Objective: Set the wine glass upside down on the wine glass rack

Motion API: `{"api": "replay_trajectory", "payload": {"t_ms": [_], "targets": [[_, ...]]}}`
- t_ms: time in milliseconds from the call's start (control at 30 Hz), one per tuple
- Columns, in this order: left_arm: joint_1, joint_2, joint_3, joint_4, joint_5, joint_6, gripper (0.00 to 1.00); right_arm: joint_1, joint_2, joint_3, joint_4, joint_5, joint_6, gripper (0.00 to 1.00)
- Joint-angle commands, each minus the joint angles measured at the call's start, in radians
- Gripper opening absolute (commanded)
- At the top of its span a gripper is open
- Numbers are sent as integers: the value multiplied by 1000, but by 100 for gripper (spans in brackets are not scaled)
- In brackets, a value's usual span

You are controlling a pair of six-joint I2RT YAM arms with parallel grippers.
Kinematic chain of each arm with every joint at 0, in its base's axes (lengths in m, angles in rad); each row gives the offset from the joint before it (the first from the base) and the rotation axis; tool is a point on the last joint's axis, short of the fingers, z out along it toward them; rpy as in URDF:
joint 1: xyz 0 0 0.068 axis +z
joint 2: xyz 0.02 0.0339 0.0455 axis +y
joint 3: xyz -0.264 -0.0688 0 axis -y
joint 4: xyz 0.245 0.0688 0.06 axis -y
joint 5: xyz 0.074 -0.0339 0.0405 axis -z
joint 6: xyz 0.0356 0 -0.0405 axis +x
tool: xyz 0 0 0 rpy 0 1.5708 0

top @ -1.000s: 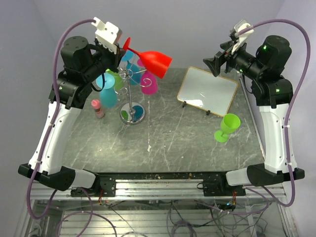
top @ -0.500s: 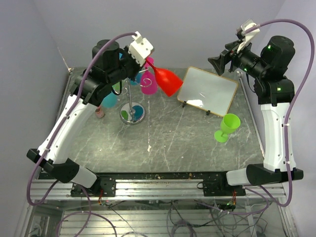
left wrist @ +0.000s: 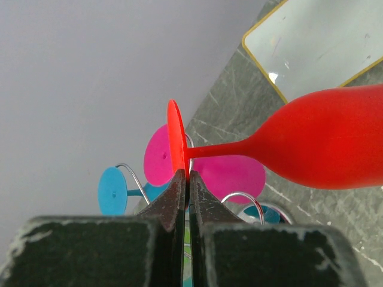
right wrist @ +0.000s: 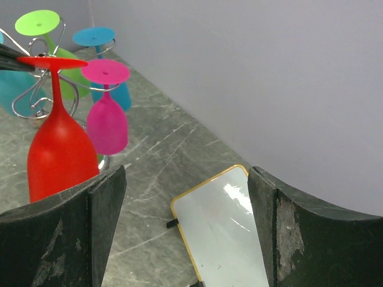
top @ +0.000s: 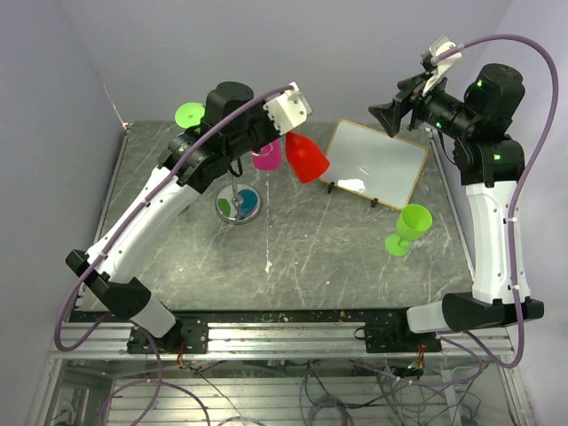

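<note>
The red wine glass (top: 306, 158) hangs bowl down beside the wine glass rack (top: 234, 188), just right of the pink glass (top: 266, 158) that hangs on it. My left gripper (top: 286, 133) is shut on the rim of its flat foot (left wrist: 175, 143); the red bowl (left wrist: 335, 143) points away to the right. In the right wrist view the red glass (right wrist: 58, 155) hangs in front of the rack's curled wires (right wrist: 33, 101), its foot level with the pink one. My right gripper (right wrist: 187, 173) is open and empty, raised at the back right (top: 386, 115).
Pink (right wrist: 106, 122), green (right wrist: 37, 23) and blue (right wrist: 94, 36) glasses hang upside down on the rack. A second green glass (top: 408, 229) stands upright at the table's right. A gold-framed white board (top: 373, 164) lies propped at the back, right of the red glass.
My left arm has swung right and forward away from the rack with the red glass, which has turned from lying sideways to hanging bowl down. The right arm has barely moved.
</note>
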Motion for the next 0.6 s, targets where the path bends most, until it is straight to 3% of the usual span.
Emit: {"api": "replay_trajectory", "payload": {"t_ms": [0, 233, 567], "targets": [[-29, 14, -33, 25, -103, 83, 7, -8, 3, 1, 22, -23, 12, 82], [-47, 5, -98, 40, -182, 133, 7, -9, 18, 24, 14, -39, 16, 82], [-52, -4, -119, 19, -187, 147, 7, -8, 4, 6, 11, -33, 4, 82]]}}
